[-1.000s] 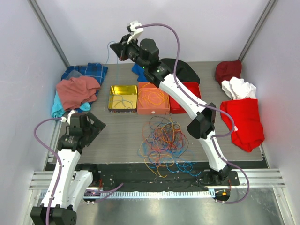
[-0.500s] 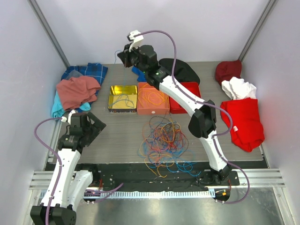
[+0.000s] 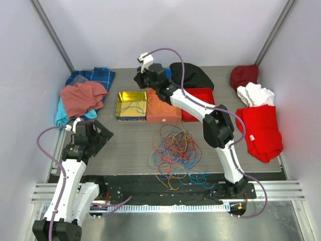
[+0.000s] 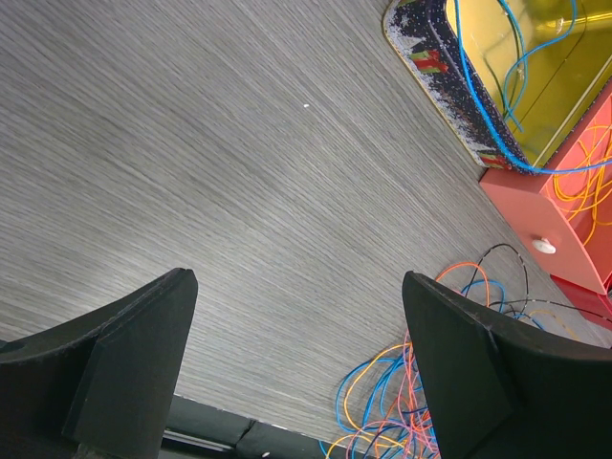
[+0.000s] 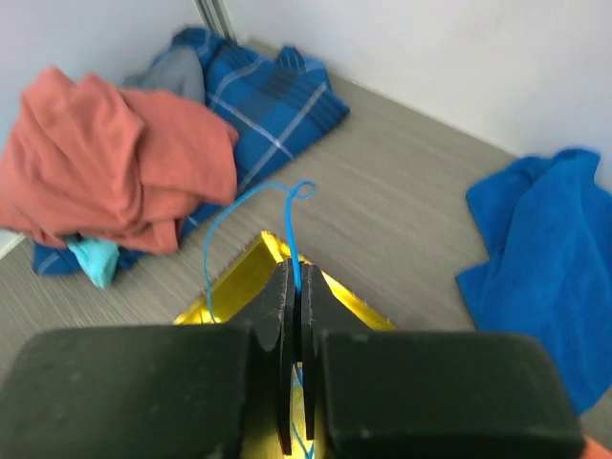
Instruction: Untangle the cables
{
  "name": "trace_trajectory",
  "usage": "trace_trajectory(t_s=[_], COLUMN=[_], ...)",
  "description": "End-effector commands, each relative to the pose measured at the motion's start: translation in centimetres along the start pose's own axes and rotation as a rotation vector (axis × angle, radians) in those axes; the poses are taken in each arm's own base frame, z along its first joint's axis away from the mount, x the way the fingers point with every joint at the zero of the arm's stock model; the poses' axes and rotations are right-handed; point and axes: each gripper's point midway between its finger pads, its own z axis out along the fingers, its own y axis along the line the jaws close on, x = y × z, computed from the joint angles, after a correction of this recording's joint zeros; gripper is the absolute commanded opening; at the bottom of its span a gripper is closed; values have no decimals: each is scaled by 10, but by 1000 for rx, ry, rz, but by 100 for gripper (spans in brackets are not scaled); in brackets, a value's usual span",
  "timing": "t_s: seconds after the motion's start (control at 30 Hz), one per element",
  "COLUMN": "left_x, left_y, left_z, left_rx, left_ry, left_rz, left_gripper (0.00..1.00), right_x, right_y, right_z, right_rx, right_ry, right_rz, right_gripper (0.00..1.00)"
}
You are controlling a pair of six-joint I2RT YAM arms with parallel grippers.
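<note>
A tangle of orange, blue, red and dark cables (image 3: 174, 150) lies on the table's middle front; its edge shows in the left wrist view (image 4: 421, 402). My right gripper (image 3: 140, 80) hangs over the yellow tin (image 3: 131, 104) at the back, shut on a thin blue cable (image 5: 251, 206) that loops up past its tips (image 5: 295, 273). More blue cable lies in the tin (image 4: 497, 86). Orange cables fill the orange box (image 3: 163, 106). My left gripper (image 3: 96, 134) is open and empty, low at the left, well away from the tangle.
A red box (image 3: 199, 103) sits right of the orange one. Clothes lie around: pink and plaid blue at back left (image 3: 83, 95), black (image 3: 193, 75) and blue (image 5: 535, 249) at the back, dark red, white and red at right (image 3: 261, 125).
My right gripper has come down and moved right, from high above the tin's back left toward the tin, still holding the blue cable. The left arm has not moved.
</note>
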Motion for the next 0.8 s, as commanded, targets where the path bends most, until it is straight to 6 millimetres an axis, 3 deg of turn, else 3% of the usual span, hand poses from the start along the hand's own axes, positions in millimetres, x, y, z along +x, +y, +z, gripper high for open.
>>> trace_trajectory(t_s=[0.0,0.2,0.37,0.5,0.53,0.63,0.77], left_x=[-6,-5,-4,-4,-4,-4,-4], left_y=[-9,-9,-9,-8,-8,-9,-9], left_z=[-4,-3,-3,-4,-4,-4,-3], left_rx=[31,31,30,29,29,30,31], left_ry=[-16,-10,-7,-6,-4,-3,-6], left_rz=[16,18,18,20,20,21,20], left_gripper=[94,94,94,94,94,94,94], right_x=[-42,11,29,13,7,-8,-50], right_y=[14,21,34,40,32,33,19], right_z=[-24,-17,-14,-30,-42,-58,-79], right_rx=[-41,-61,-90,-69,-6,70,239], right_ry=[-103,-8,35,-26,-48,-102,-220], right_rz=[-30,-40,-39,-58,-69,-140,-236], right_gripper=[1,1,1,1,1,1,1])
